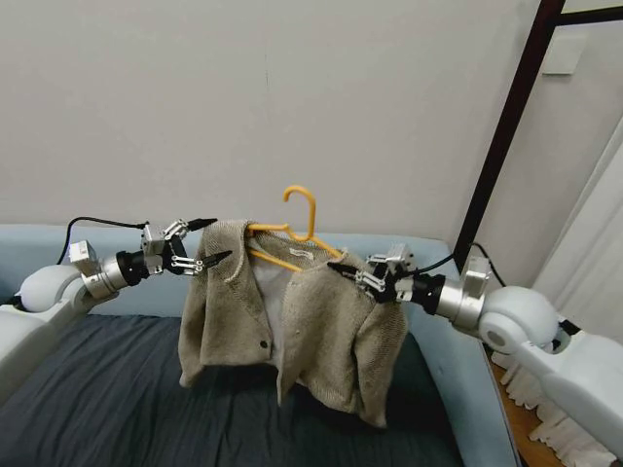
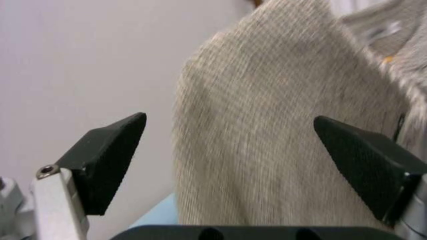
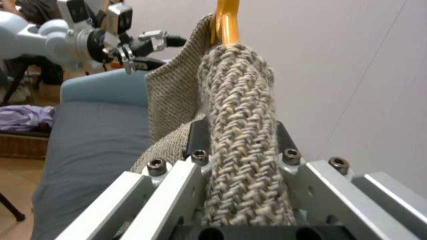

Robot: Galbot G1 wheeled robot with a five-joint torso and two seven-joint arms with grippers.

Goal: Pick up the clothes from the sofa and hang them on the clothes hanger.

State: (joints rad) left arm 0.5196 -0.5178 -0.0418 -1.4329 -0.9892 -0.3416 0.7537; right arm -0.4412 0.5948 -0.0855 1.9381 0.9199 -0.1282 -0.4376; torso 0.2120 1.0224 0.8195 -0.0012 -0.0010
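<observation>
Plain pale wall rises behind the blue sofa point(image 1: 58, 243), and we hold the work in the air above its dark seat, nearer the sofa's right end than its left. By our reading the task is well along: the beige cardigan point(image 1: 321, 331) is off the seat and draped over the orange hanger point(image 1: 302, 219), both shoulders seated. What is left, we judge, is carrying it to a rail; a dark upright pole point(image 1: 506, 126) stands past the sofa's right end, but we cannot tell whether it is the rack.

Our right gripper point(image 1: 346, 270) is clenched on the knit at the cardigan's left shoulder. Our left gripper point(image 1: 219, 239) sits at the other shoulder, released, its fingers point(image 2: 107, 165) spread with the cloth between them.

The hanger's long axis runs across us, left end higher, hook pointing up. The cardigan hangs hem down, open front toward us.
</observation>
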